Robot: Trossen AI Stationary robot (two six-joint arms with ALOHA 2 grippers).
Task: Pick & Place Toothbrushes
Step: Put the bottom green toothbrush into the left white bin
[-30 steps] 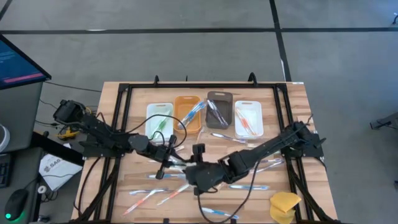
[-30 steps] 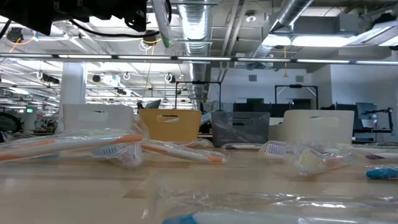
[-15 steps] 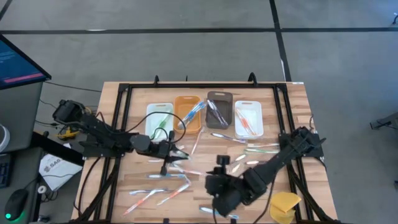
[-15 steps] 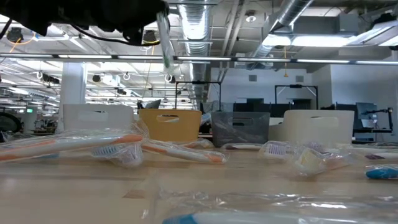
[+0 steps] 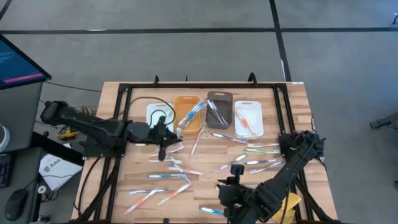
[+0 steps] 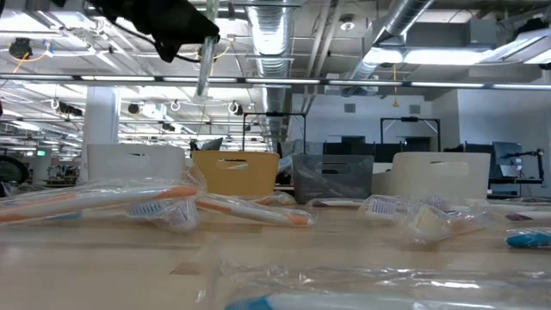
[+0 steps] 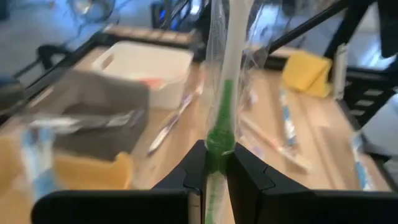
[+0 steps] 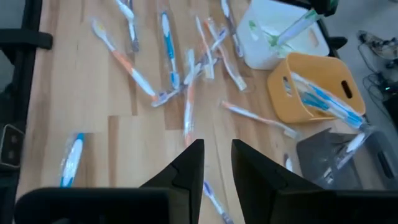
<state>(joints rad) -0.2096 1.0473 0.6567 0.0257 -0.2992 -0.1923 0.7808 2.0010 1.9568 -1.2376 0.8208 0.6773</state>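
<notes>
Toothbrushes point(image 5: 166, 176) in all four bins point(image 5: 186, 115); left pincer point(image 7: 213, 163) clamps green-handled toothbrush point(image 7: 222, 106); right pincer point(image 8: 214, 163) empty, part-open.

Bright, even overhead light; soft shadows. Bins point(image 7: 93, 118) beyond the left claw point(image 7: 216, 165) blur; foreground wrappers point(image 6: 344, 280) smear.

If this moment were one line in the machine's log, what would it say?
left end effector: shut on green toothbrush, near orange bin | right end effector: empty, above table front | loose toothbrushes: scattered on table
</notes>
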